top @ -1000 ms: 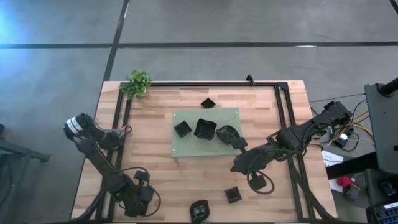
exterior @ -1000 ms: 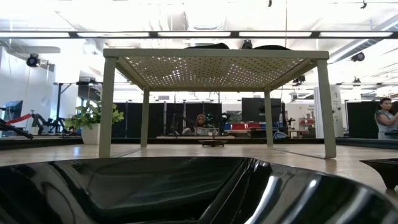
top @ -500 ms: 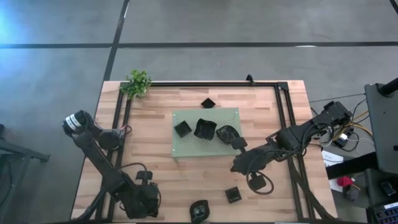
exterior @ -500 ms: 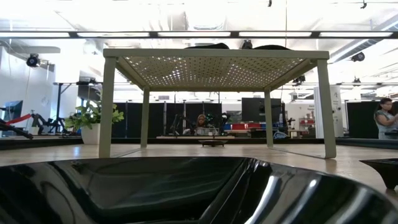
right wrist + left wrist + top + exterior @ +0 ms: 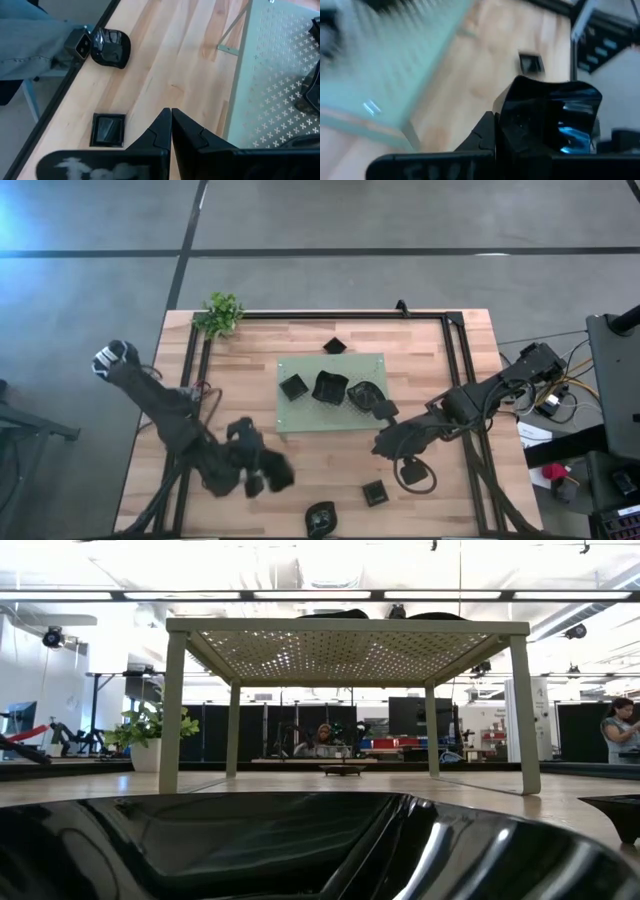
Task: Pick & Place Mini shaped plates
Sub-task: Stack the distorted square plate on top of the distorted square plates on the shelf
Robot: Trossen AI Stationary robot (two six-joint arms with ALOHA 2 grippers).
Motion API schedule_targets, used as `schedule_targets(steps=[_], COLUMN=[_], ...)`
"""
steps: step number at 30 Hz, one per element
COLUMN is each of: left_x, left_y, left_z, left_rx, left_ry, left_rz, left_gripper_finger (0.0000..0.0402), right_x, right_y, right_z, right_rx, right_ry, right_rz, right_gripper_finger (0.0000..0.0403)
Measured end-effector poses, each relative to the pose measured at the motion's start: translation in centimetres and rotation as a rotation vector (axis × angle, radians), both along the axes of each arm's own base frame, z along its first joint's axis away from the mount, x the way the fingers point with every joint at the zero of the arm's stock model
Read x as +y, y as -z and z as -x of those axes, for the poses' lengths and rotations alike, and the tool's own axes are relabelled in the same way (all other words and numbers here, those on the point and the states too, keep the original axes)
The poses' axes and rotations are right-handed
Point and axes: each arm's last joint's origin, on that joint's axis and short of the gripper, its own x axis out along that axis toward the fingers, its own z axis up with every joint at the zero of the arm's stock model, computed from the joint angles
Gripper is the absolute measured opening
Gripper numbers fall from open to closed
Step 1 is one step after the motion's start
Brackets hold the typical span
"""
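Note:
Three black mini shaped plates (image 5: 328, 388) sit on the light green mat (image 5: 330, 418). Others lie on the wood: one beyond the mat (image 5: 334, 346), a square one (image 5: 375, 493), and a rounded one at the near edge (image 5: 320, 518). My left gripper (image 5: 272, 475) hangs near the mat's near left corner, shut on a glossy black plate (image 5: 550, 120). My right gripper (image 5: 380, 448) hovers shut and empty by the mat's near right corner; its closed fingers (image 5: 171, 111) show above the square plate (image 5: 109, 130). My left gripper holds the black plate by its lower rim (image 5: 506, 131), beside one dark finger (image 5: 482, 137). The plate itself hides the other finger and the place of contact. The plate stands tilted up above the fingers, lifted clear of the table.
A small green plant (image 5: 222, 313) stands at the far left corner. A dark metal frame (image 5: 460, 380) runs along the table's sides. The mat stands on legs (image 5: 172, 710). A large black dish (image 5: 300, 850) fills the low view's foreground. A person's trouser leg shows off the table's near edge.
My left gripper has risen from the table's near left corner and swung right, toward the mat, rolling its wrist as it went. The black plate has come up with it, clear of the wood. My right arm has kept still.

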Motion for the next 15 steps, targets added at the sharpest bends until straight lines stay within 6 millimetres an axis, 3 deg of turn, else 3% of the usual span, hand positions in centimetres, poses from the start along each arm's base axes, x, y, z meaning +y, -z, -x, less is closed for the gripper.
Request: schedule_targets(steps=[7, 15], left_x=[5.1, 11.5], left_y=[-3.7, -6.5], left_z=[-2.3, -4.8], left_rx=[-0.076, -0.125], left_ry=[-0.120, -0.287], left_rz=[0.002, 0.044], left_gripper_finger=[0.0000, 0.0000], right_x=[-0.1, -0.2], right_y=[-0.1, -0.1], right_z=[0.2, 0.1], right_rx=[0.004, 0.000], right_ry=[-0.005, -0.011], right_rz=[0.006, 0.017], right_gripper_finger=[0.0008, 0.0008])
